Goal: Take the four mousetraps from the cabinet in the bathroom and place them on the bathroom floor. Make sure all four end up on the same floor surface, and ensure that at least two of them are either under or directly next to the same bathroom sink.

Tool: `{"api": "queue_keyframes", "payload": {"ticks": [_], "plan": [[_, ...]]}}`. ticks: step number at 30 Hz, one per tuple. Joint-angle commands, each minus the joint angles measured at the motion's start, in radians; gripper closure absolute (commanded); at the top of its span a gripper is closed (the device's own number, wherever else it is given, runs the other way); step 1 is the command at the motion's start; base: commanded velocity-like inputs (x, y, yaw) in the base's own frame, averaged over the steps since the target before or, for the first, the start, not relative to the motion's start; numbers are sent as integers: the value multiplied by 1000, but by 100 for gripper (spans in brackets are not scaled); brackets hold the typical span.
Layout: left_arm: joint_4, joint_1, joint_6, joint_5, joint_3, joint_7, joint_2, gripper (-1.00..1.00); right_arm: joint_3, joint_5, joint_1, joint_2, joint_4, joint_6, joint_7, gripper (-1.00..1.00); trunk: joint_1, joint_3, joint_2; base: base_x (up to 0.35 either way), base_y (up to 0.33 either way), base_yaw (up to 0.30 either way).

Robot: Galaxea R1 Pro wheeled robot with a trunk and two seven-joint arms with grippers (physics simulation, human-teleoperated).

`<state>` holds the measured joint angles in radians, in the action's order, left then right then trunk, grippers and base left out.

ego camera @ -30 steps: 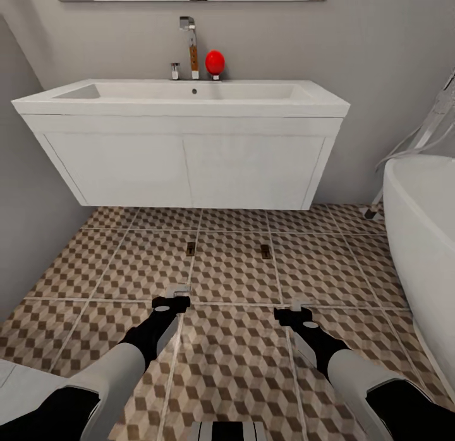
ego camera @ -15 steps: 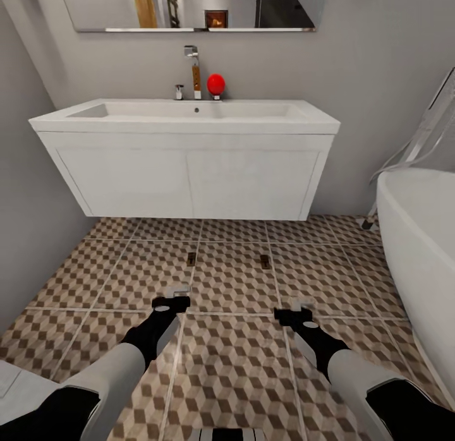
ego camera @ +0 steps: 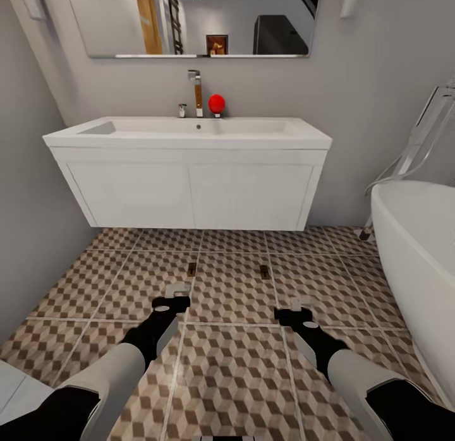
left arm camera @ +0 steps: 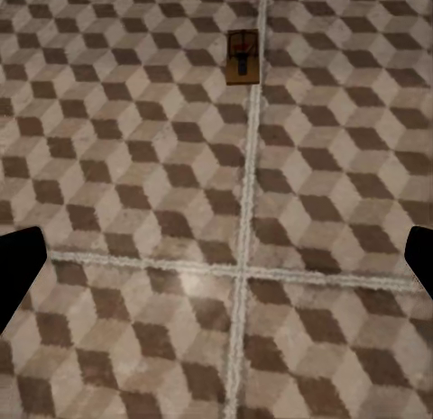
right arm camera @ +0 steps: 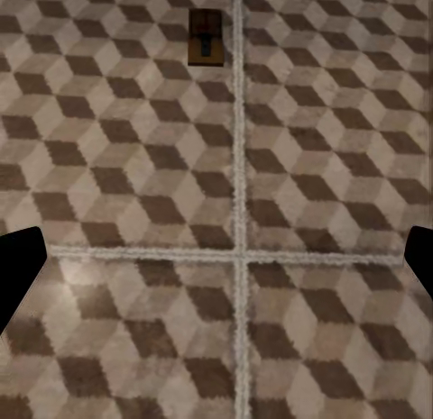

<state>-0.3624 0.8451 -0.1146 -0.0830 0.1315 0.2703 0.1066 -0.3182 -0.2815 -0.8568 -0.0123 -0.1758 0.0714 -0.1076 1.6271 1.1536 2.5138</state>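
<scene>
Facing the sink (ego camera: 189, 132), white basin on a wall-hung vanity, chrome tap (ego camera: 195, 92) at its back edge with a red ball (ego camera: 217, 103) just beside the tap; mirror (ego camera: 196, 21) on the wall above the sink

Two mousetraps lie flat on the floor (ego camera: 234, 365), in front of the sink and just out from under its front edge, well apart from each other:
- left trap (ego camera: 191, 268) sits against a grout line, also seen in the left wrist view (left arm camera: 242, 57)
- right trap (ego camera: 265, 271) is just beside the next grout line, also seen in the right wrist view (right arm camera: 205, 37)

Both are on the same cube-pattern tiles

Left gripper (ego camera: 175, 294) hangs over the floor on the near side of the left trap, apart from it. Fingers spread wide, nothing between them; the wrist view shows the black fingers (left arm camera: 18, 270) at both edges of the picture with bare tile between

Right gripper (ego camera: 296, 305) hangs likewise on the near side of the right trap, not touching it. Also spread wide and empty, fingers (right arm camera: 18, 266) at the picture edges

Bathtub (ego camera: 417, 264) stands to the right of the sink
</scene>
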Motion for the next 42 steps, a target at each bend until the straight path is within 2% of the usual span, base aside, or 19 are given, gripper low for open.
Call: {"api": "queue_keyframes", "payload": {"ticks": [1,10,16,32,42], "plan": [[-2,0,-5,-9,8,7,-1,-100,-9,-10,-1,0,1,4,-4,-100,-1,-3,0,0,0,0],[-3,0,-4,-9,8,8,0,-100,-9,-10,-1,0,1,4,-4,-100,-5,-38,-2,0,0,0],[-2,0,-2,-9,9,9,0,-100,-9,-13,-1,0,14,0,-4,-100,-5,-38,-2,0,0,0],[10,-1,-4,-11,10,10,10,-100,-8,-17,-1,1,132,-6,-5,-100,-5,-38,-2,0,0,0],[25,-1,-4,-12,9,10,12,-100,-9,-17,-1,0,152,-2,-7,-100,-5,-38,-2,0,0,0]]}}
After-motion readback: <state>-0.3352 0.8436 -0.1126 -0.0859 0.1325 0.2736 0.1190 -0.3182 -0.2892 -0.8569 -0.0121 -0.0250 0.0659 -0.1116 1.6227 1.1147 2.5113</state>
